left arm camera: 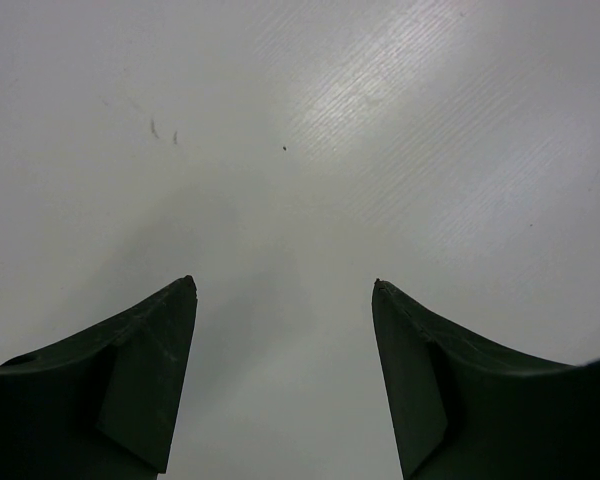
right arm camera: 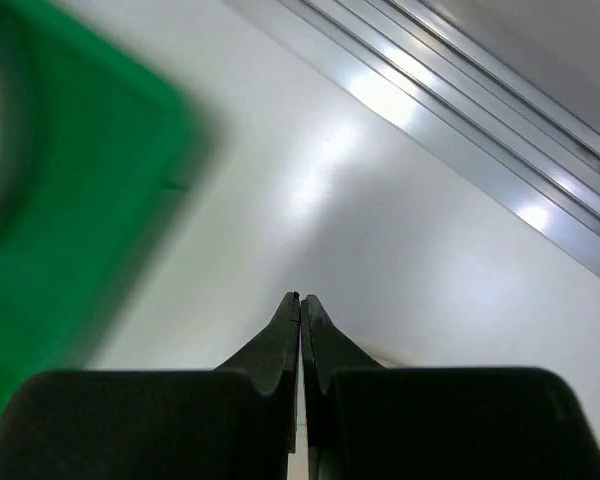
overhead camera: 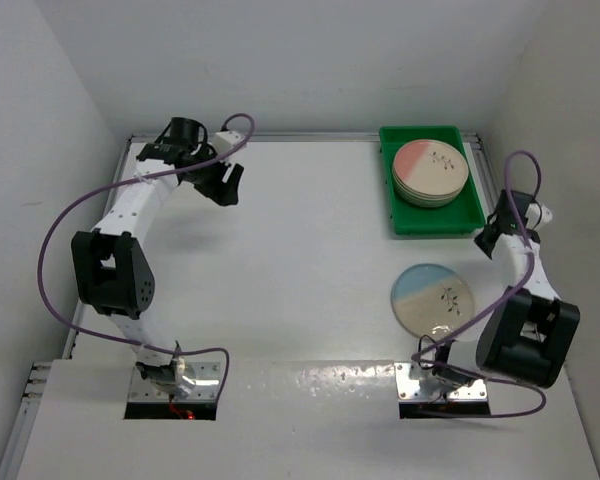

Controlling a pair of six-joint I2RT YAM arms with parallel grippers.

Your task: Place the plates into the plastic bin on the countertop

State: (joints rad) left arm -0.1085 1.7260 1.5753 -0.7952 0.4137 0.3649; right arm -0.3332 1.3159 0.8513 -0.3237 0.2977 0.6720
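Observation:
A stack of cream plates (overhead camera: 431,172), the top one with a pink segment, lies in the green plastic bin (overhead camera: 410,222) at the back right of the white countertop (overhead camera: 300,260). One more plate (overhead camera: 433,300), with a blue segment, lies flat on the countertop in front of the bin. My right gripper (overhead camera: 488,243) hangs just right of the bin's near corner, shut and empty (right arm camera: 301,297); the bin (right arm camera: 70,200) fills the left of its view. My left gripper (overhead camera: 227,184) stands open over bare countertop at the back left (left arm camera: 285,285), holding nothing.
Metal edge rails (right arm camera: 480,110) run along the countertop's right side close to my right gripper, and another rail (overhead camera: 300,138) runs along the back. White walls close in on the left, back and right. Purple cables loop off both arms.

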